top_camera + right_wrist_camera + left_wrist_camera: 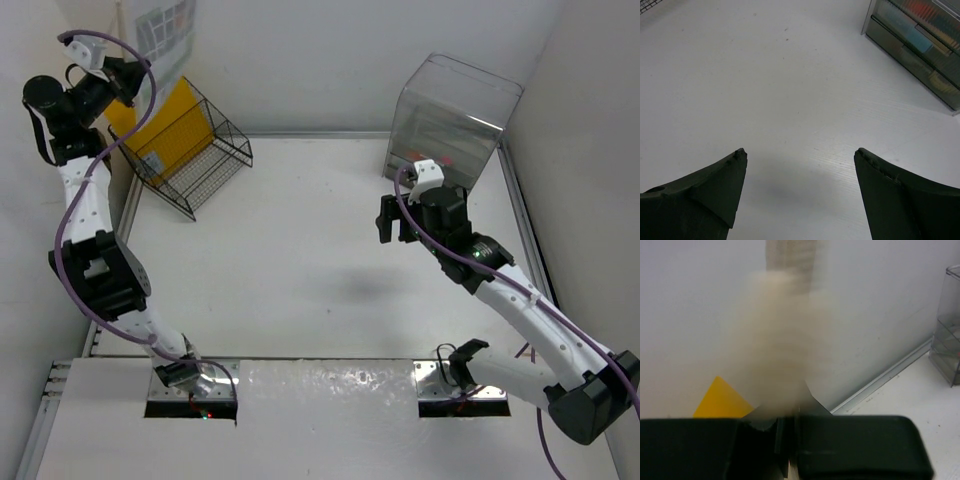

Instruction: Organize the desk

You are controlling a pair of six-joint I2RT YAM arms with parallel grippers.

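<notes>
— So, what took up most of the picture?
— The white counter (320, 270), edged in thin silver rails, ran from the arms' bases at the bottom of the overhead view to the back wall.
— And at the back right?
— A clear plastic drawer box (452, 110) stood in the counter's far right corner, close against the walls. The right wrist camera caught orange and blue contents (920, 25) behind its drawer fronts, too indistinct to name.
— The far left?
— A black wire rack (200, 165) sat in the far left corner beside the wall, with a yellow folder-like slab (170, 120) leaning inside it.
— What did the left arm have?
— The left gripper (128, 78), raised above the rack, was pinched nearly closed on a pale sheet (165, 25) that appeared printed with a grid. In the left wrist view the sheet was only a blur rising out of the narrow slit between the fingers.
— And the right?
— The right gripper (395, 228) hovered over the counter just in front of the drawer box, its fingers spread wide with nothing between them.
</notes>
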